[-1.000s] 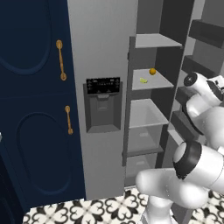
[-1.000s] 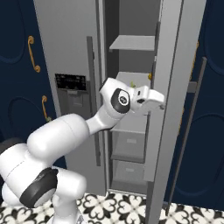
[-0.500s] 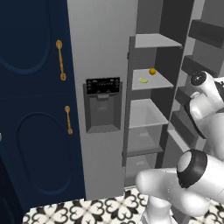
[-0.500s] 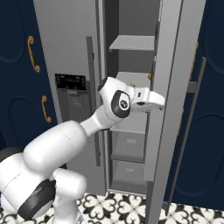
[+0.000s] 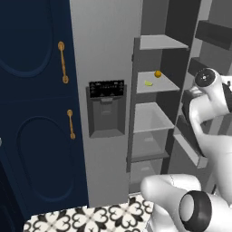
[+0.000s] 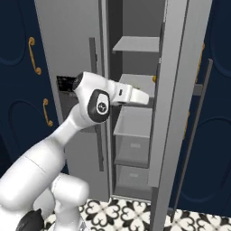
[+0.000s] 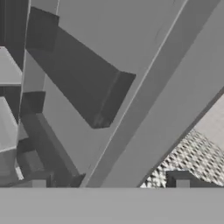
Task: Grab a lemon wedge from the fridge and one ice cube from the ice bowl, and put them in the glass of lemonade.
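The lemon wedge [image 5: 148,83] — a pale crescent — lies mid-shelf in the open fridge [image 5: 108,54], near a round orange fruit [image 5: 157,73] toward the shelf's back edge. Hand view: claw [image 7: 109,183] spread wide, empty, facing grey door panels.

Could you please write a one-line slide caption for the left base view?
Open fridge with the lemon wedge beside a small orange fruit on a shelf, white arm at right.
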